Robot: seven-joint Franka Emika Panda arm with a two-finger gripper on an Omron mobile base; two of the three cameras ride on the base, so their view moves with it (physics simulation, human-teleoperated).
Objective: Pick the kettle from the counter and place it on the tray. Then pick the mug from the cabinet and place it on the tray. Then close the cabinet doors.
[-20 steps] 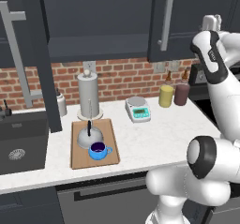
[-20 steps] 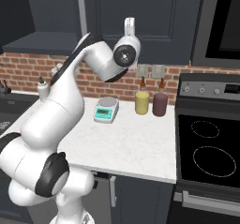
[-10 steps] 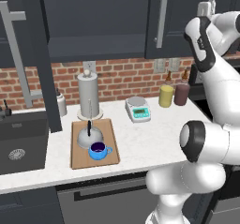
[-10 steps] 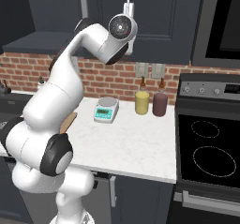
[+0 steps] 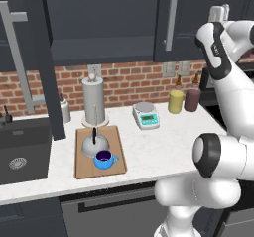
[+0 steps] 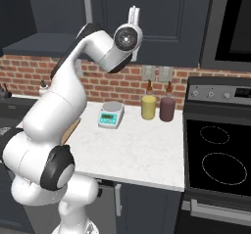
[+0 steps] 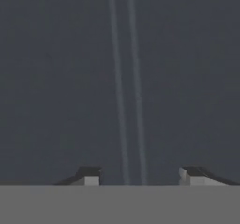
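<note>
No writing was legible anywhere. One kettle (image 5: 95, 145) and one mug (image 5: 104, 159) sat on the tray (image 5: 115, 134). The gripper (image 7: 139, 176) stood open, empty, facing a cabinet door (image 7: 61, 78).

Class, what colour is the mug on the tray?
Bright blue, dark purple inside; the mug shows best in the left base view.

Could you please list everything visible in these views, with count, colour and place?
kettle: 1, grey, on tray
mug: 1, blue, on tray, in front of kettle
tray: 1, light brown, on counter
counter: 1, white
paper towel: 1, grey, behind tray
scale: 1, white, mid counter
jars: 2, yellow and maroon, by brick wall
cabinet doors: navy, left one swung open
sink: 1, dark, left
stove: 1, black, right
claw: 1, open, facing a door panel
</note>
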